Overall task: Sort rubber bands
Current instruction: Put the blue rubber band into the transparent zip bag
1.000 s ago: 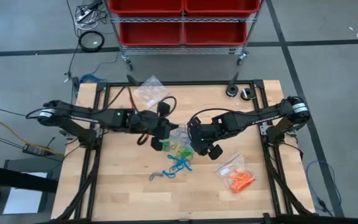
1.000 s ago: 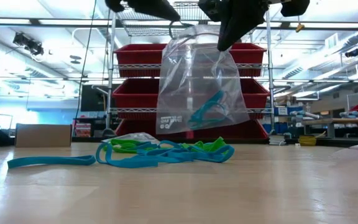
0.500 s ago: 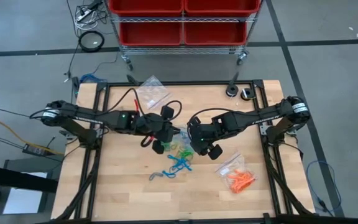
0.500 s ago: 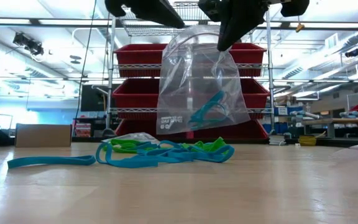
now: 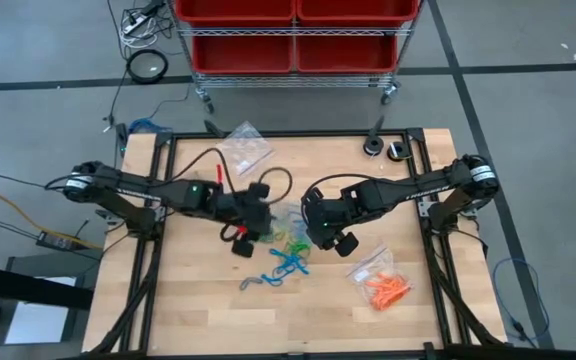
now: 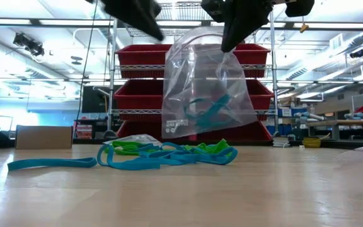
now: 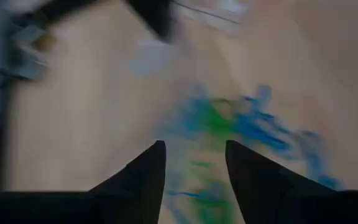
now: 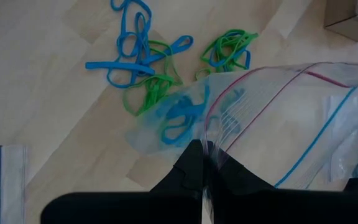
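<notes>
My left fingers (image 5: 243, 243) spread above the tangled blue and green rubber bands (image 5: 286, 252) mid-counter, just toward the right arm, whose fingers (image 6: 229, 44) pinch the clear plastic bag (image 6: 208, 88).

Showing no readable text anywhere. Carrying a small white printed mark near the lower left corner of the clear plastic bag (image 6: 210, 88) in the low view, too small and blurred for reading. Bearing no legible labels on the red bins (image 6: 194, 60) behind it.
</notes>
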